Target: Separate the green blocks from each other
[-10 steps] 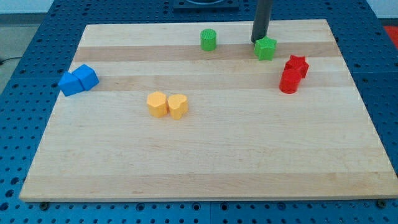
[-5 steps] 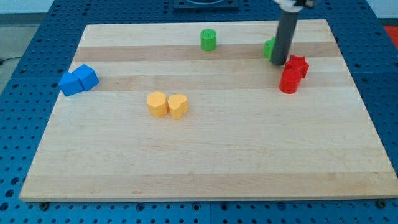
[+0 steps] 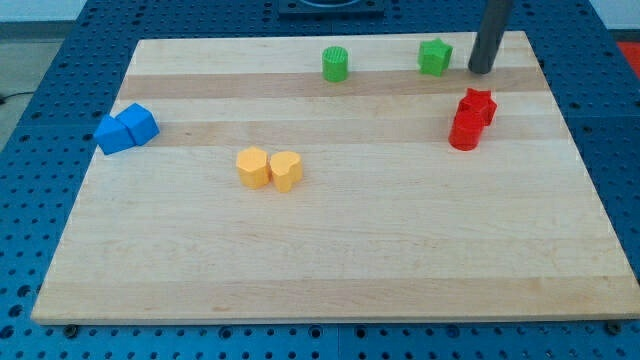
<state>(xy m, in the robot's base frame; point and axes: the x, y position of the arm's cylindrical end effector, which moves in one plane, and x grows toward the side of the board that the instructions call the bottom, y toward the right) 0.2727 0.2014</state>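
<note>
Green star far right, green cylinder well left of it. Tip just right of star, apart; no jaws, nothing held. Best: go round star's left side, push rightward.

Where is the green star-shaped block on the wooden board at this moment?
The green star-shaped block sits near the view's top edge, right of centre, between the green cylinder block on its left and my tip close on its right.

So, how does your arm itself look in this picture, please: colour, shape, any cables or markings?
Only a straight, dark grey rod shows, round and plain, entering from the view's top. My tip is its blunt lower end. I see no cables, markings or claw; the rest of the arm is out of view.
</note>
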